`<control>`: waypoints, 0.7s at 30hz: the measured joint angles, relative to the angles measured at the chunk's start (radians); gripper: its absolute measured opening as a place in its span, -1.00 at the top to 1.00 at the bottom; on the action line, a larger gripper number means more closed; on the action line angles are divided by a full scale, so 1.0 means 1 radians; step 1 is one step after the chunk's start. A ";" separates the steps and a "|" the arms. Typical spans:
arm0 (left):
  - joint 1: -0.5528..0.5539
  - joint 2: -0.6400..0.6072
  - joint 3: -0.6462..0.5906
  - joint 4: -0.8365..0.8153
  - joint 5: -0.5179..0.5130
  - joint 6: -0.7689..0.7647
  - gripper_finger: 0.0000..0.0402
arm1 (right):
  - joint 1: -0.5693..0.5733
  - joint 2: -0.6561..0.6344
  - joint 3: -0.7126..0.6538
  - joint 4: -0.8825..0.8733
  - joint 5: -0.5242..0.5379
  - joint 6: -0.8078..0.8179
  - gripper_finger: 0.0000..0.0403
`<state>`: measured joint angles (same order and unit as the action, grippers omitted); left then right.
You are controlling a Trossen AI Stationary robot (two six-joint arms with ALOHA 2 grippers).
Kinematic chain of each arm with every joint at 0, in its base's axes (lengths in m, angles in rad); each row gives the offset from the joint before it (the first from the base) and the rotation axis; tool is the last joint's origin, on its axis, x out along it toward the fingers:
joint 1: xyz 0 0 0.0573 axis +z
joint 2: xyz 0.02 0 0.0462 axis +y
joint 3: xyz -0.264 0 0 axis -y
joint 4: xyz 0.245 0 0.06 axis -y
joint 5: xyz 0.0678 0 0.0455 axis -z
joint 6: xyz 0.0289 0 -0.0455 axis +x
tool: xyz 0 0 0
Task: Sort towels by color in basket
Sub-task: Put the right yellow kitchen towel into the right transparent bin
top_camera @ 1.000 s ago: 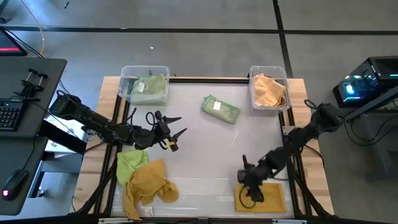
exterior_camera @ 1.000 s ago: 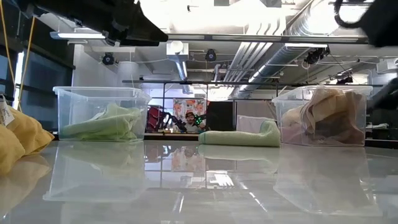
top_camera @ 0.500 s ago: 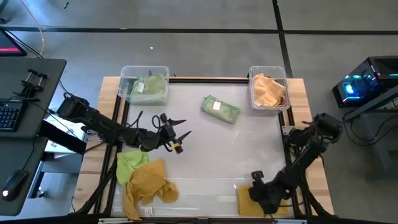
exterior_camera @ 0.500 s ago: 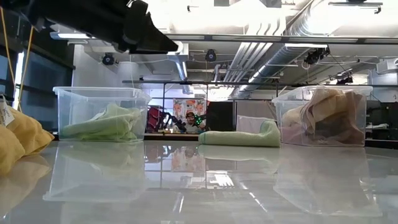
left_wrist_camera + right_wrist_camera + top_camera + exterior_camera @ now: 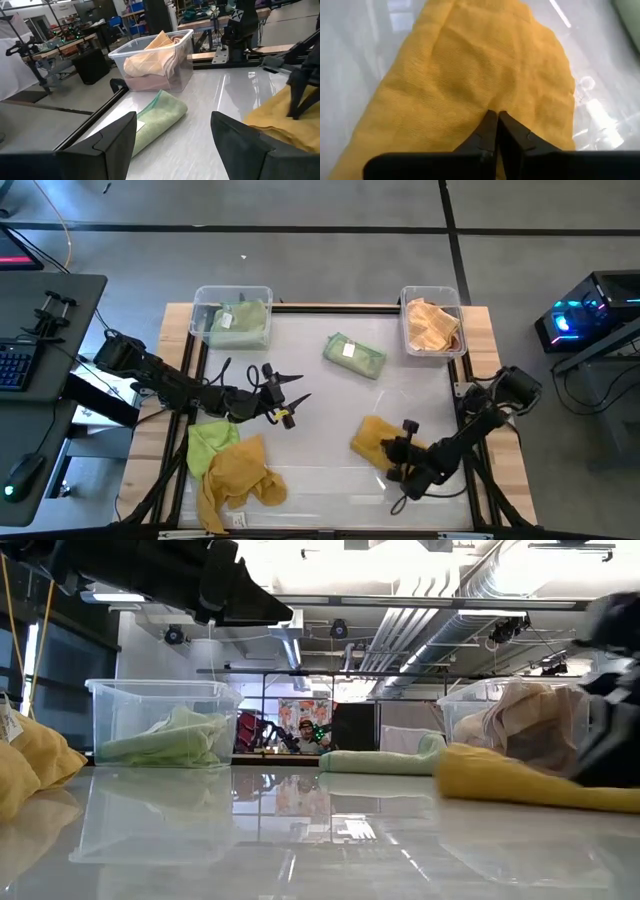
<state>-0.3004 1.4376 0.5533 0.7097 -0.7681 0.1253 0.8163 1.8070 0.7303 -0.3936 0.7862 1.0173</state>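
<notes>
My right gripper is shut on a mustard yellow towel right of the table's middle; the low view shows this towel stretched low over the tabletop. A folded pale green towel lies flat toward the far side. A lime towel and another mustard towel lie heaped at the near left. The far-left basket holds a green towel. The far-right basket holds tan and pinkish towels. My left gripper hovers open left of the middle, touching nothing. My right gripper pinches the mustard towel between its two shut fingers at a spot on the cloth's near-right part. The fingers come from the table's right, slanting down. The rest of the cloth spreads out ahead of them toward the table's left, low over the tabletop.
Bare tabletop lies between the green towel and the held one. Raised wooden rails run along the table's left and right sides. A desk with a keyboard stands off the left side.
My right gripper has dipped onto the folded mustard towel at the near right edge and shut on it. It has then pulled it toward the table's middle, where the cloth is still folded. My left gripper has edged toward the right.
</notes>
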 joint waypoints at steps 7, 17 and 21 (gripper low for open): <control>0.000 0.000 0.000 0.014 0.000 0.001 -0.20 | -0.002 -0.139 0.028 -0.028 0.077 0.003 0.98; 0.000 0.000 0.000 0.039 0.031 0.000 -0.20 | 0.000 -0.312 0.031 -0.044 -0.028 0.034 0.47; 0.000 0.000 0.000 0.042 0.034 0.000 -0.20 | 0.001 -0.285 0.031 -0.051 -0.040 0.048 0.12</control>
<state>-0.3004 1.4372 0.5533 0.7516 -0.7345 0.1257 0.8169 1.5218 0.7612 -0.4441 0.7461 1.0657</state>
